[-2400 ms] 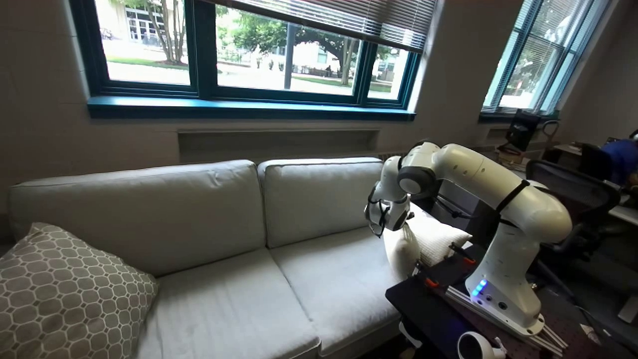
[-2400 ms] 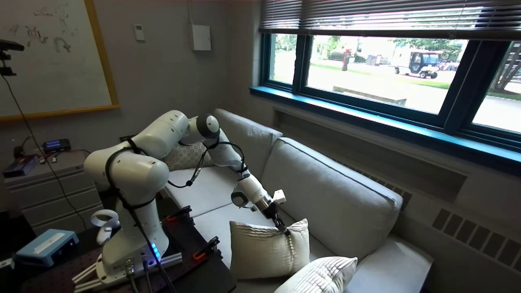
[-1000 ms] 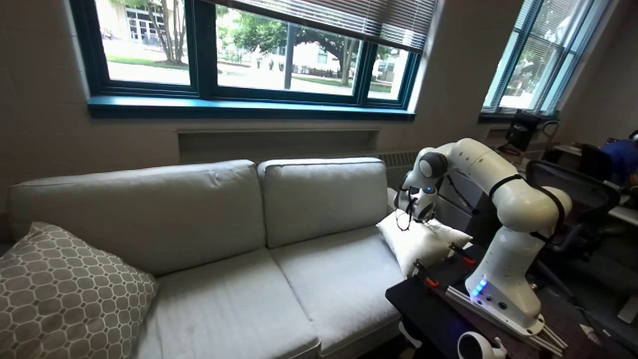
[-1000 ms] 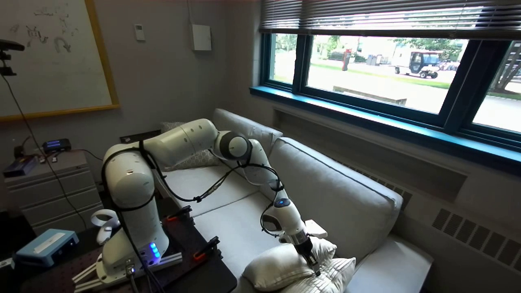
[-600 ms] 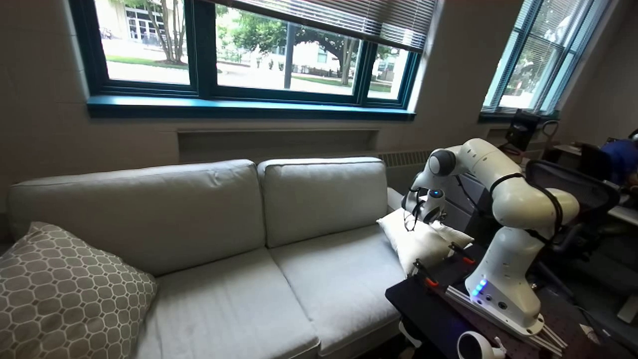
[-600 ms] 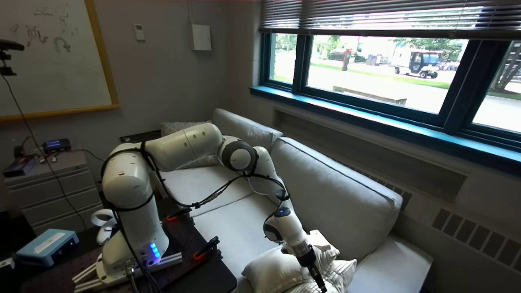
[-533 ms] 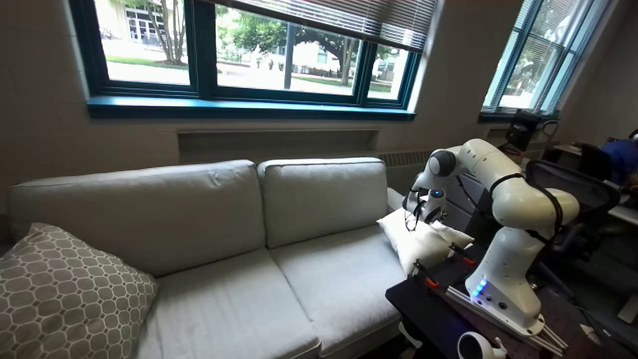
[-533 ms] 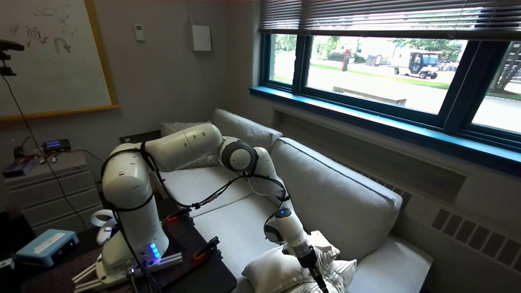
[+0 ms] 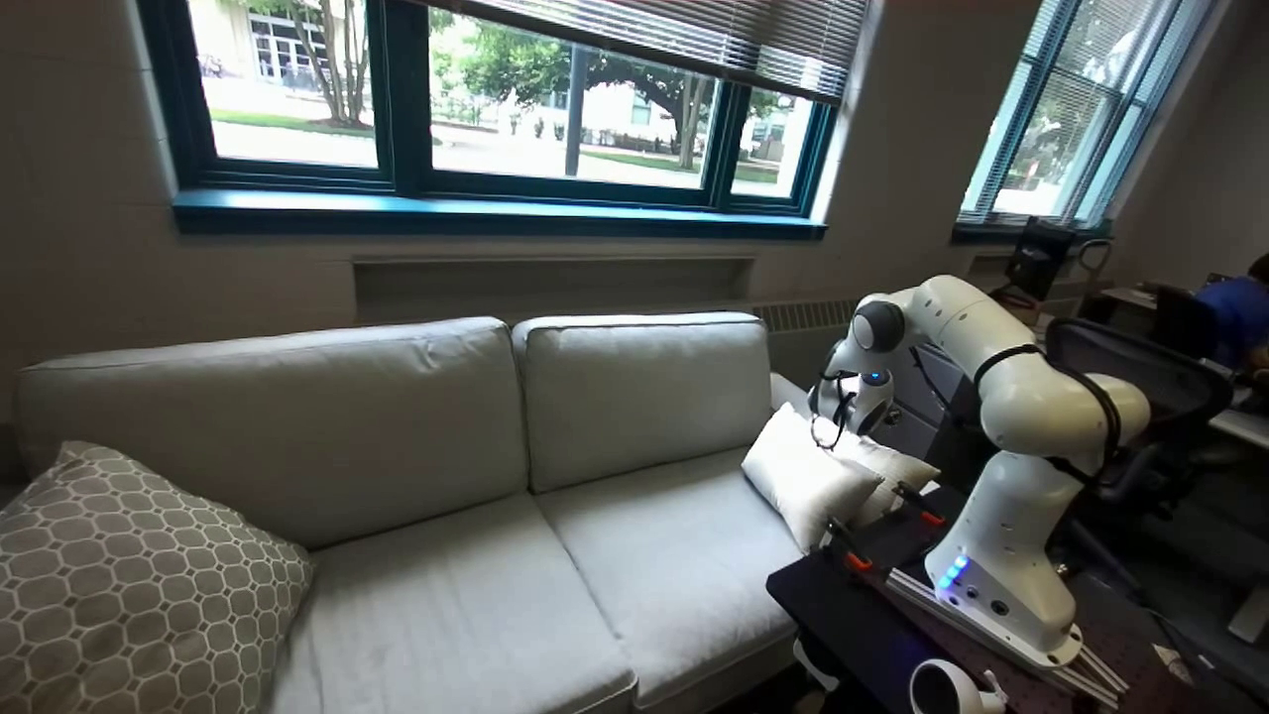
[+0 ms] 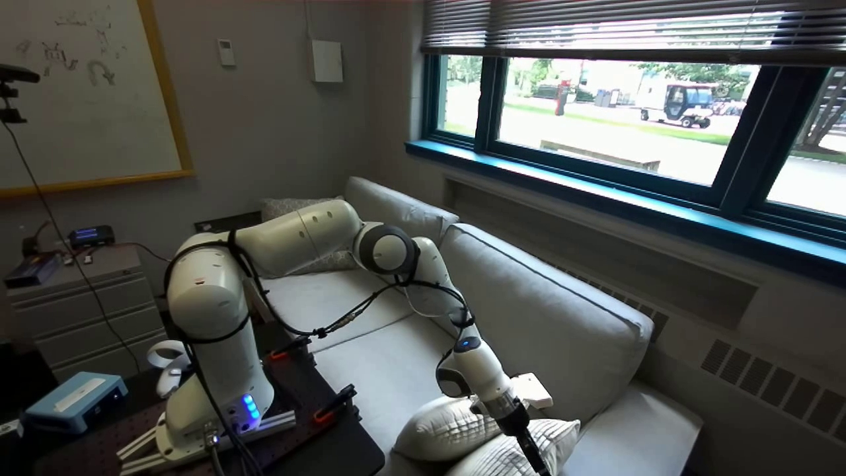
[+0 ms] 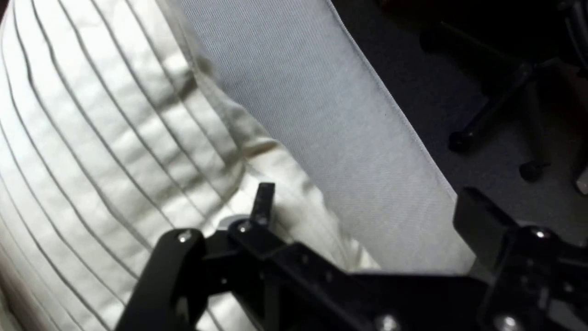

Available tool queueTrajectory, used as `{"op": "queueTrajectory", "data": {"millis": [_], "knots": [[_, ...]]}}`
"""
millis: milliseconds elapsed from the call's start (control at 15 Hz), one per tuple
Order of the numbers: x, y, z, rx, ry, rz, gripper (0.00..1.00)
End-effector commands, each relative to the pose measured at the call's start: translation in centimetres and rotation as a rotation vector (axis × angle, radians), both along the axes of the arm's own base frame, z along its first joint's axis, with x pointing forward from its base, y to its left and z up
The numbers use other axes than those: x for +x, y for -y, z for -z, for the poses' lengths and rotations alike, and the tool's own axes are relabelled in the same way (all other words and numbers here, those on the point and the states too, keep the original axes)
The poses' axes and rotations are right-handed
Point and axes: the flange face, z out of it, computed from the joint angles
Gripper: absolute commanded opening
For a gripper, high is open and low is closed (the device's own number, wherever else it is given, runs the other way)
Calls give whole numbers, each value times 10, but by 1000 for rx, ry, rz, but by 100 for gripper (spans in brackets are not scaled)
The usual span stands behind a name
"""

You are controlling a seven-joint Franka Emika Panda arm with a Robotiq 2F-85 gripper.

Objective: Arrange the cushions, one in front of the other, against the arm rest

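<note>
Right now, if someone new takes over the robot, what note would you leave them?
Hand: open, near the rear cushion; it holds nothing.
Front cushion: tilted, seemingly against the rear one.
Rear cushion: alongside the arm rest.
Done: one sits in front of the other, by the arm rest.
Left: likely just withdraw the hand, perhaps straighten the front cushion.

At left in your wrist view, a cream-white cushion [image 11: 92, 138] shows thin dark lines; the arm rest [image 11: 321, 115], upper centre, is pale grey, your gripper [image 11: 370, 214] black. In an exterior view, you have a grey-beige cushion [image 9: 139, 585] netted with off-white outlines, lower left, and a teal window frame [image 9: 401, 109].
</note>
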Motion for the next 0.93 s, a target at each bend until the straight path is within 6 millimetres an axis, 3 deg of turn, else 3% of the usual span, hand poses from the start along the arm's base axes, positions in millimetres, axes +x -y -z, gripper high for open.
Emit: {"op": "queueTrajectory", "data": {"millis": [0, 267, 400, 667, 867], "knots": [[11, 9, -26, -23, 73, 39, 100], [38, 10, -56, 12, 158, 9, 100], [64, 8, -80, 48, 215, -58, 100], [97, -2, -120, 136, 314, -189, 100], [106, -29, -144, 226, 359, -323, 100]]}}
